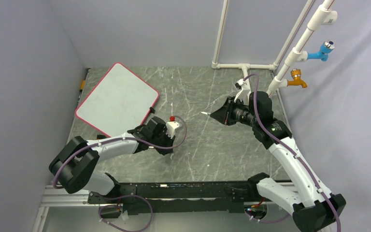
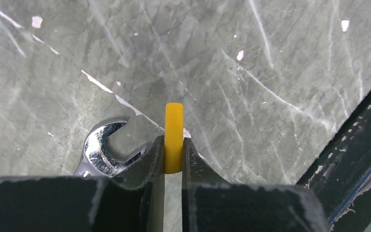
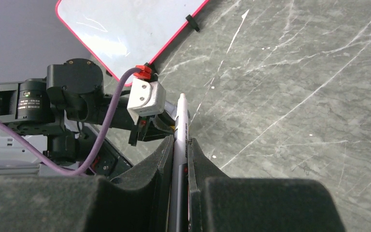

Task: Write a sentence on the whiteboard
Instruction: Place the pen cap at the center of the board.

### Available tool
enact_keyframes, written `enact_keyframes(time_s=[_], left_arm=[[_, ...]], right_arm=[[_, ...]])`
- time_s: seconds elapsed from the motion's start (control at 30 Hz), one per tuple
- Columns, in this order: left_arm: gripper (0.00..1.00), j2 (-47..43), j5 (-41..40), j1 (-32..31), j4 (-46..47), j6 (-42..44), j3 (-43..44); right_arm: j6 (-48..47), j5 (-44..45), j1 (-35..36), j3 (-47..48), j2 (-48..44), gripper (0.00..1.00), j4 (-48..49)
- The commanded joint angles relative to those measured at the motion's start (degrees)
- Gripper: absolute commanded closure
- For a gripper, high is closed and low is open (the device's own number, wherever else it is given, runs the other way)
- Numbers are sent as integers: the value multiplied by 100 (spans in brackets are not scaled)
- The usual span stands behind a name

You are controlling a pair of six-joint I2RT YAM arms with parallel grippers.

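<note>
The whiteboard lies flat at the back left, white with a red-pink rim; it also shows in the right wrist view. My right gripper is shut on a white marker, held above mid-table with its tip pointing left, well apart from the board. My left gripper is low over the table, right of the board's near corner, shut on a small yellow piece. A chrome wrench head lies beside its left finger.
A white pipe frame with a blue tap and an orange tap stands at the back right. Grey walls close the left and back. A black rail runs along the near edge.
</note>
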Motion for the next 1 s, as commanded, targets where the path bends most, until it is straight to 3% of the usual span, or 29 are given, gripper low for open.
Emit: enact_keyframes(time_s=[0.0,0.27,0.6,0.8,0.97], left_arm=[[83,37,-301,-40,266,-247,-123],[65,14,-535,-34,90,-305,-93],[59,-457,-810,-42,-461,-232,132],[50,-869,-1287,-42,-928,-77,523],[29,-1154,-1827,50,-1380,54,1035]], right_arm=[[-14,70,-14,24,-91,100,-11],[-22,50,-14,20,-96,100,-26],[-54,100,-15,6,-76,100,-25],[-91,272,-11,-133,-165,100,45],[-81,49,-14,-94,62,100,211]])
